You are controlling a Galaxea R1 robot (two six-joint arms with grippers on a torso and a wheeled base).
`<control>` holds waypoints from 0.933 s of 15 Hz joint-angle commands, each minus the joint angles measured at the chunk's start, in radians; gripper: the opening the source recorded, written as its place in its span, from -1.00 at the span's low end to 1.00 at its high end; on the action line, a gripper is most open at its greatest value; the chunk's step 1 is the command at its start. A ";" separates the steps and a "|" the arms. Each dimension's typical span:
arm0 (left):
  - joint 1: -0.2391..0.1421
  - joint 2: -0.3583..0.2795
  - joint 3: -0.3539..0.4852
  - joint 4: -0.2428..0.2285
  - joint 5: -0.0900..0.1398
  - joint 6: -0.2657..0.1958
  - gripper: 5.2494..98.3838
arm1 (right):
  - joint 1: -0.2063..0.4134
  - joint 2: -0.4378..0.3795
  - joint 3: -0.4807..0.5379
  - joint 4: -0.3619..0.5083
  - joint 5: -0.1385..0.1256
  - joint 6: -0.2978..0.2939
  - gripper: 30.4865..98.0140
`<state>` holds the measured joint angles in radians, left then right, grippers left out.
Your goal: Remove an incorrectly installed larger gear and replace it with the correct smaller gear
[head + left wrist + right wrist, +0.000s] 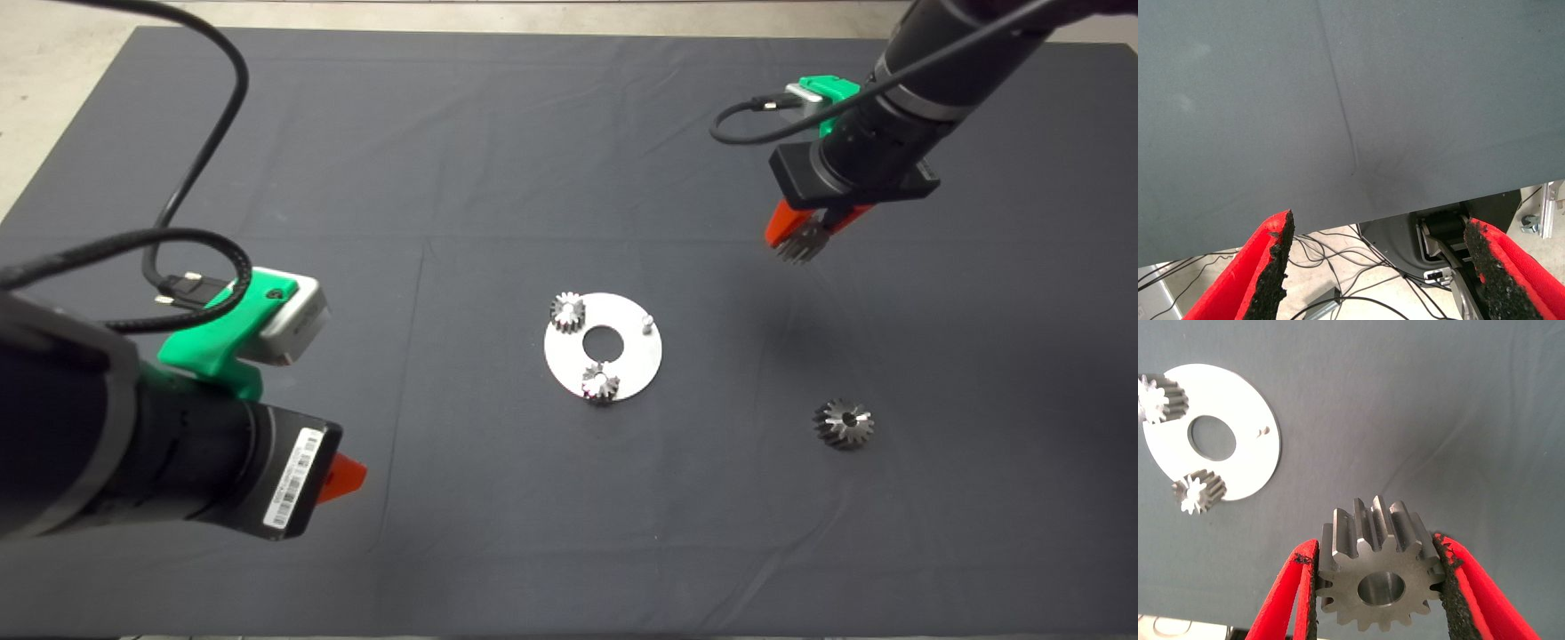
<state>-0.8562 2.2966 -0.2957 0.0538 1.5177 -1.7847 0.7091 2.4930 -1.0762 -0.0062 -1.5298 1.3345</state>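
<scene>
My right gripper (pixel 803 233) hangs above the mat's far right, shut on the smaller gear (pixel 805 244). The right wrist view shows this gear (pixel 1379 577) clamped between the two pads, its centre hole facing the camera. The larger gear (pixel 843 423), flared and dark, lies loose on the mat to the right of the round silver plate (pixel 622 351). Two small gears (pixel 567 311) (pixel 600 382) sit on the plate, and a bare peg (pixel 648 321) stands at its right side. My left gripper (pixel 345 476) waits open at the lower left, holding nothing.
The plate (pixel 1251 463) has a large centre hole (pixel 605 340). In the left wrist view the open fingers (pixel 1278 267) frame the mat's edge, with cables and a machine base on the floor beyond. A black cable loops over the left arm.
</scene>
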 commanded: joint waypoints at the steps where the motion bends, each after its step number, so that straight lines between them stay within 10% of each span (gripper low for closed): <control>1: -0.009 0.004 -0.006 0.004 0.004 -0.005 0.27 | -0.020 0.002 -0.001 0.028 0.024 0.012 -0.82; 14: -0.008 0.004 -0.009 0.006 0.004 -0.005 0.27 | -0.094 0.166 -0.177 0.029 0.020 0.022 -0.83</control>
<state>-0.8557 2.2996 -0.2996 0.0538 1.5175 -1.7852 0.6147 2.6234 -1.2268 -0.0051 -1.5114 1.3517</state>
